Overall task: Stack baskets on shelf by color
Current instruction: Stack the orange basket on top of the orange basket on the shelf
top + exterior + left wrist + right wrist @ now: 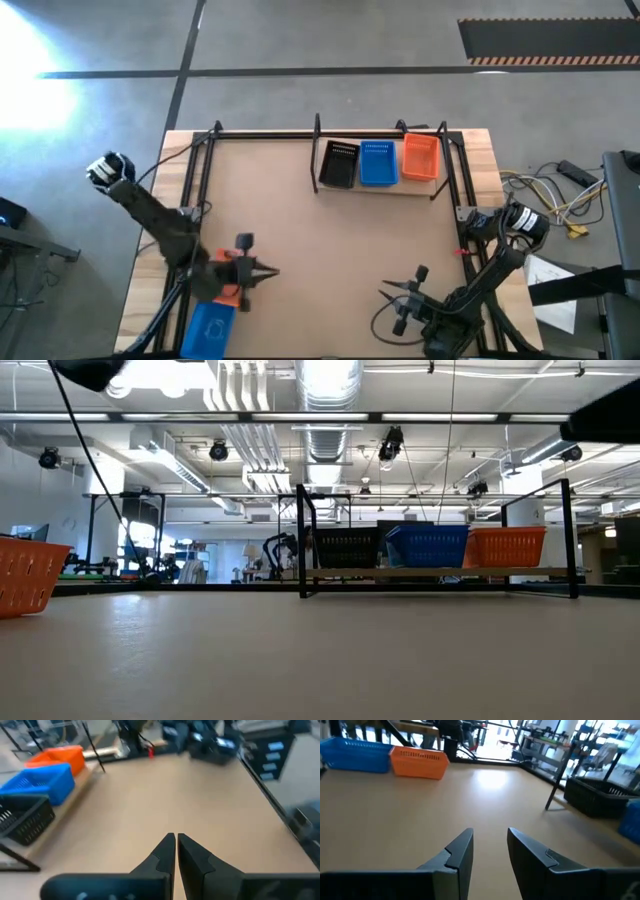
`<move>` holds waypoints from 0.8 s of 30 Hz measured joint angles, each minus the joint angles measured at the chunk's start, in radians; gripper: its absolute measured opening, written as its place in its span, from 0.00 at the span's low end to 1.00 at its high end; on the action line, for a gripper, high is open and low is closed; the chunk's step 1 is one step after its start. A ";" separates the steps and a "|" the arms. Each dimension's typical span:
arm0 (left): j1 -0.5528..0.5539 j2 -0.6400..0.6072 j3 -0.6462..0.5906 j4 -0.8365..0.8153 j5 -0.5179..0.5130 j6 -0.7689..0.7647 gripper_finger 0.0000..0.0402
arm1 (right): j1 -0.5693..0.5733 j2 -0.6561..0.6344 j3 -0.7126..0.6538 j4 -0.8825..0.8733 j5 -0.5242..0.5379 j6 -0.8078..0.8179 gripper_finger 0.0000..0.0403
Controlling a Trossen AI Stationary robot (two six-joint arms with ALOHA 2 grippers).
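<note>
The shelf stands at the far edge of the table, right of its middle, and serves as the landmark here. Well to the left of the shelf and toward the near edge, a blue basket lies by the table's near left corner, with an orange basket touching its shelf-ward side, partly under the left arm. The left gripper hovers over bare tabletop just beside that orange basket, its fingers pressed almost together and holding nothing. On the shelf itself three baskets sit side by side (touching, as far as the high view shows): a black basket, then a second blue basket, then a second orange basket. Near-side of the shelf, the right gripper hangs over bare table, its fingers parted by a clear gap and empty.
</note>
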 joint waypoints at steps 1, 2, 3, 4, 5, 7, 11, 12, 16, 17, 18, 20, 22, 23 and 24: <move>-0.027 0.007 0.018 -0.052 -0.006 -0.034 0.01 | -0.008 -0.001 0.012 0.000 0.000 -0.029 0.28; -0.049 0.015 0.036 -0.104 -0.006 -0.072 0.01 | -0.018 -0.002 0.027 0.000 -0.001 -0.062 0.28; -0.065 0.025 0.054 -0.155 -0.003 -0.112 0.01 | -0.027 -0.006 0.045 0.000 -0.007 -0.098 0.28; -0.078 0.036 0.071 -0.208 0.007 -0.154 0.01 | -0.035 -0.013 0.063 0.000 -0.021 -0.134 0.28; -0.087 0.049 0.089 -0.265 0.029 -0.203 0.01 | -0.043 -0.023 0.081 0.000 -0.034 -0.167 0.28; -0.096 0.077 0.126 -0.392 0.096 -0.309 0.01 | -0.058 -0.042 0.119 -0.002 -0.070 -0.228 0.28; -0.098 0.141 0.190 -0.707 0.247 -0.594 0.01 | -0.070 -0.087 0.194 -0.028 -0.112 -0.326 0.28; -0.098 0.154 0.198 -0.784 0.285 -0.674 0.01 | -0.070 -0.099 0.215 -0.054 -0.117 -0.334 0.28; -0.098 0.195 0.196 -1.001 0.350 -0.960 0.01 | -0.070 -0.138 0.292 -0.160 -0.121 -0.335 0.28; -0.098 0.201 0.188 -1.019 0.363 -0.997 0.02 | -0.070 -0.143 0.303 -0.180 -0.121 -0.335 0.28; -0.097 0.204 0.179 -1.016 0.384 -1.009 0.03 | -0.070 -0.147 0.312 -0.191 -0.120 -0.337 0.28; -0.094 0.205 0.161 -1.007 0.422 -1.033 0.08 | -0.071 -0.149 0.318 -0.192 -0.121 -0.354 0.28; -0.079 0.202 0.134 -1.012 0.433 -1.091 0.14 | -0.072 -0.145 0.318 -0.194 -0.121 -0.370 0.28; -0.068 0.201 0.118 -1.014 0.434 -1.115 0.17 | -0.072 -0.142 0.316 -0.191 -0.121 -0.373 0.28; -0.057 0.201 0.101 -1.012 0.434 -1.123 0.20 | -0.072 -0.141 0.311 -0.191 -0.122 -0.377 0.28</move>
